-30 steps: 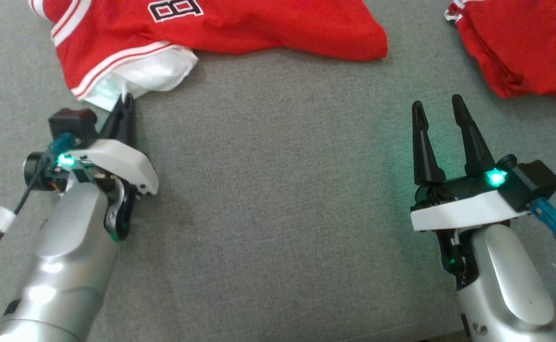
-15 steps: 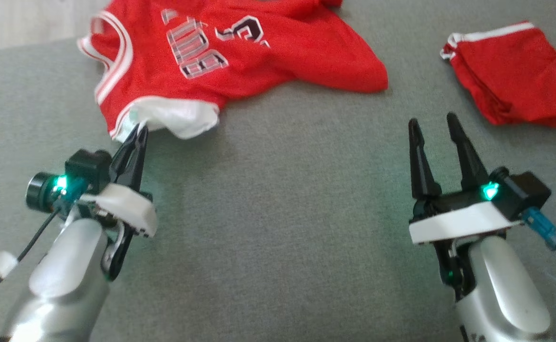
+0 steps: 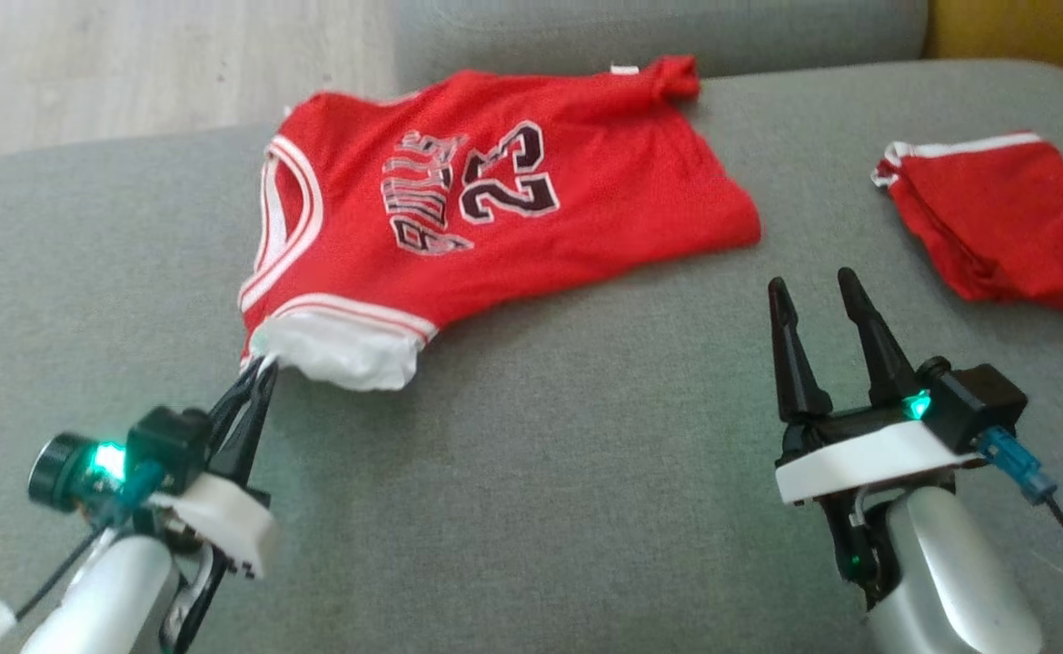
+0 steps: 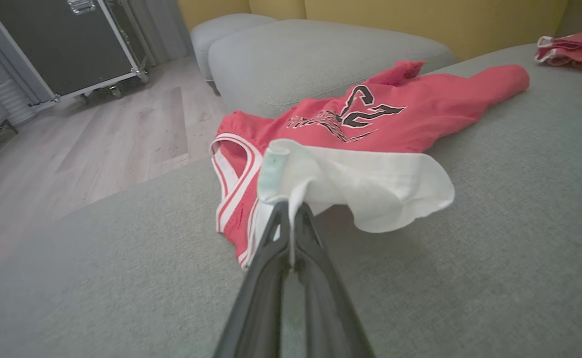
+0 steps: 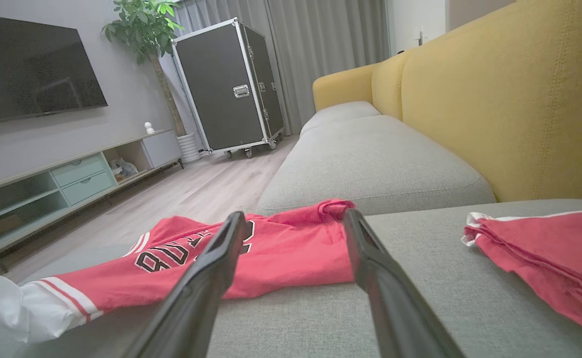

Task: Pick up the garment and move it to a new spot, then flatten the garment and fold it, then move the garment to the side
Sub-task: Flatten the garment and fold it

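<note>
The garment (image 3: 495, 200) is a red basketball jersey with white trim and the number 23, spread on the grey sofa cushion (image 3: 541, 454). Its white lining corner (image 4: 360, 184) hangs toward me. My left gripper (image 3: 259, 372) is shut on that white corner, at the jersey's near left edge; in the left wrist view the two fingers (image 4: 291, 219) pinch the cloth together. The jersey (image 5: 251, 253) also lies beyond my right gripper (image 5: 291, 223). My right gripper (image 3: 813, 286) stands open over bare cushion to the jersey's right, with nothing between its fingers.
A second red garment (image 3: 995, 227) lies folded at the right of the cushion. Behind are another grey seat (image 5: 370, 164) and a yellow backrest (image 5: 495, 109). Wooden floor (image 4: 72, 149) drops off at the left, with a black wheeled case (image 5: 226, 84) and a TV unit (image 5: 62, 184).
The head view has tilted up, so more of the jersey shows. My left gripper has pulled the jersey's white corner toward me and lifted it slightly. The right gripper stays open in place.
</note>
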